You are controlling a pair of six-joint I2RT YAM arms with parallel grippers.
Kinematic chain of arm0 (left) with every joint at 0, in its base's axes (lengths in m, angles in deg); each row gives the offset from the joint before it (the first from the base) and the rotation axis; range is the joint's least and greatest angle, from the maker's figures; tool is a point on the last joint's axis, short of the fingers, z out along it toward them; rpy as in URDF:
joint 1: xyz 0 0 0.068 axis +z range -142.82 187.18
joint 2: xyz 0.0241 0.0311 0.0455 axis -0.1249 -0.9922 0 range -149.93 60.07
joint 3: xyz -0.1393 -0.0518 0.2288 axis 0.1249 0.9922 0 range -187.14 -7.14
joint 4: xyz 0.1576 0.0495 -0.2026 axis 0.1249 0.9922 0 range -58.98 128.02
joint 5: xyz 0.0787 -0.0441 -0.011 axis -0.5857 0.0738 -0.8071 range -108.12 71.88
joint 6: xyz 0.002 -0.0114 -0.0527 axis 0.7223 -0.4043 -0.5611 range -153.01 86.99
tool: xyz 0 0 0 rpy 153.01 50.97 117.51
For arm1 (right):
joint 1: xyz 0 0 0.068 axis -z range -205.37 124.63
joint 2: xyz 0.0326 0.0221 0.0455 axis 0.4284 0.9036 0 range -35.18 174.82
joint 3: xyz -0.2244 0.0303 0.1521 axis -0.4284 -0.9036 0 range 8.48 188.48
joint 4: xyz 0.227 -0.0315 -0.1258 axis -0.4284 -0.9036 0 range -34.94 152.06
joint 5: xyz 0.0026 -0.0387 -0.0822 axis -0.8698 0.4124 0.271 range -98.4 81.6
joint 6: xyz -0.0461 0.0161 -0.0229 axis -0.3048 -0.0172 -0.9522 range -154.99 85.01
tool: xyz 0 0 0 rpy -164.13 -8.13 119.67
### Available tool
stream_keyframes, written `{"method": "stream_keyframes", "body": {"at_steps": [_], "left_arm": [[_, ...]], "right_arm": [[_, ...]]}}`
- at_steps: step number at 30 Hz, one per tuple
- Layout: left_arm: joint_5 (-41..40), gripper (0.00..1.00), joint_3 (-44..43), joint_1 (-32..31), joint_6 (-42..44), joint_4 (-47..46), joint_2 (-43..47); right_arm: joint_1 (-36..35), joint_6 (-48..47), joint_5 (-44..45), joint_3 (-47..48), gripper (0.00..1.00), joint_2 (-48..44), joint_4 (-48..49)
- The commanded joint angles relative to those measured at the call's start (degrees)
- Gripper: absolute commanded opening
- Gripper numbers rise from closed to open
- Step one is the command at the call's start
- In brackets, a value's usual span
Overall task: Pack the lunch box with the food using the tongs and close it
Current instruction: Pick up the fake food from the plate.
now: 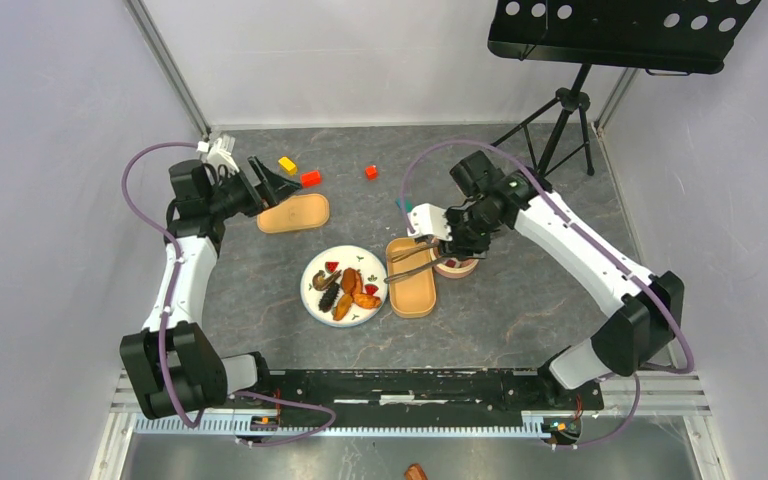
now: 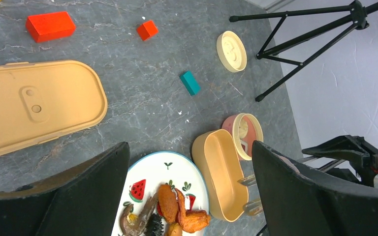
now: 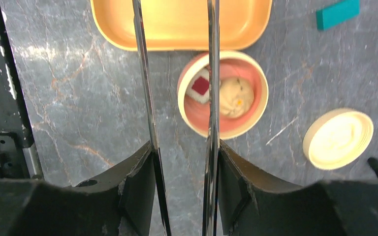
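The food (image 1: 345, 290) lies on a white plate (image 1: 320, 303): orange-brown fried chunks (image 2: 170, 201) and a dark ridged piece (image 2: 153, 226). A pale rice ball (image 3: 236, 96) and a red-and-white piece (image 3: 200, 86) sit in a round pink-lined container (image 3: 231, 133). The tan lunch box (image 1: 415, 298) stands empty right of the plate, and its lid (image 1: 293, 213) lies apart at the back left. My right gripper (image 1: 432, 240) is part open, holding the tongs (image 3: 145, 73), whose bare tips (image 2: 248, 179) hang at the box's rim. My left gripper (image 1: 272, 178) is open above the lid, holding nothing.
A round cream lid (image 3: 338, 138) lies beside the round container. A teal block (image 2: 190, 82), a red block (image 2: 50, 25), a red cube (image 2: 147, 29) and a yellow cube (image 1: 287, 164) are scattered at the back. A black tripod (image 1: 570, 110) stands at the back right.
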Motion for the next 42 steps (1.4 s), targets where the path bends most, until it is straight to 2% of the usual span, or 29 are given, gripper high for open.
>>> {"method": "stream_keyframes", "body": {"at_steps": [1,8,15,30,36,42], "left_arm": [[-0.8,0.98,-1.6,-0.1,3.5,1.3,3.4],[-1.8,0.99,0.9,-0.1,2.7,2.2,6.1],[-1.6,0.99,1.2,-0.1,1.6,2.2,7.4],[-2.0,0.99,1.2,-0.1,1.1,2.3,7.5],[-2.2,0.99,1.1,-0.1,1.2,2.2,7.3],[-1.9,0.99,0.7,-0.1,1.4,2.3,6.9]], "right_arm": [[-4.6,3.4,1.2,3.0,0.5,1.8,3.3],[-11.3,13.6,4.3,0.7,0.48,4.3,7.3],[-16.8,19.8,7.4,-2.6,0.5,7.7,11.4],[-19.3,25.8,13.5,-5.2,0.49,10.4,14.9],[-19.4,26.5,12.5,-3.9,0.4,11.0,13.5],[-19.5,27.0,12.3,-3.4,0.25,9.9,12.8]]}}
